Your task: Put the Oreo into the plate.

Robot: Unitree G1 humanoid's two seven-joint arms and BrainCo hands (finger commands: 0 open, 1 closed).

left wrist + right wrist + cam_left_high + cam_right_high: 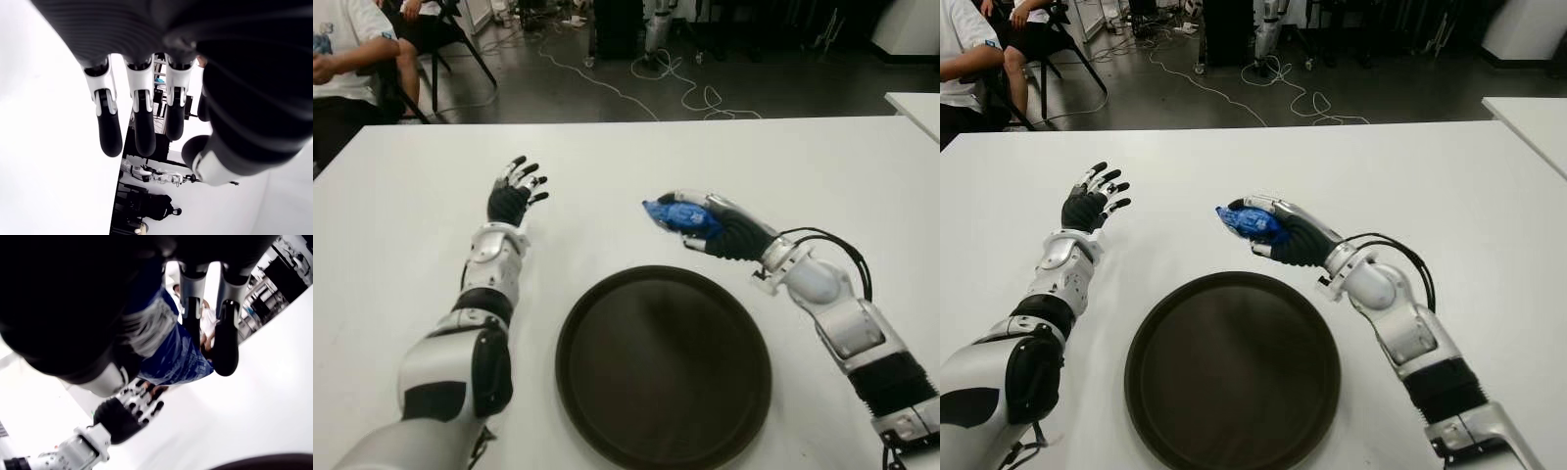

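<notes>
**Oreo in the right hand, beyond the plate's far rim**

Fingers of the right hand (710, 227) are curling around the Oreo (677, 214), a small packet in blue wrapping, and gripping it above the white table (783, 166). The right wrist view is showing the same blue wrapper (176, 355) pinned between the thumb and the dark-tipped fingers (226, 350). The packet is sticking out from the hand toward the robot's left, and it is sitting just past the far edge of the plate (607, 431), not over its middle. Whether the packet is hanging over the rim or slightly behind it cannot be told.

The plate is a dark, round, shallow dish lying on the table directly before the robot, between the two forearms, and nothing is lying in it.

The left hand (514, 192) is showing well to the left of the plate, farther out on the table, with its fingers spread and relaxed and nothing in them; the left wrist view is showing the fingers (110, 132) straight and apart.

Beyond the table's far edge, cables (690, 93) are trailing over a dark floor, and a seated person (342, 54) is showing at the upper left corner.
</notes>
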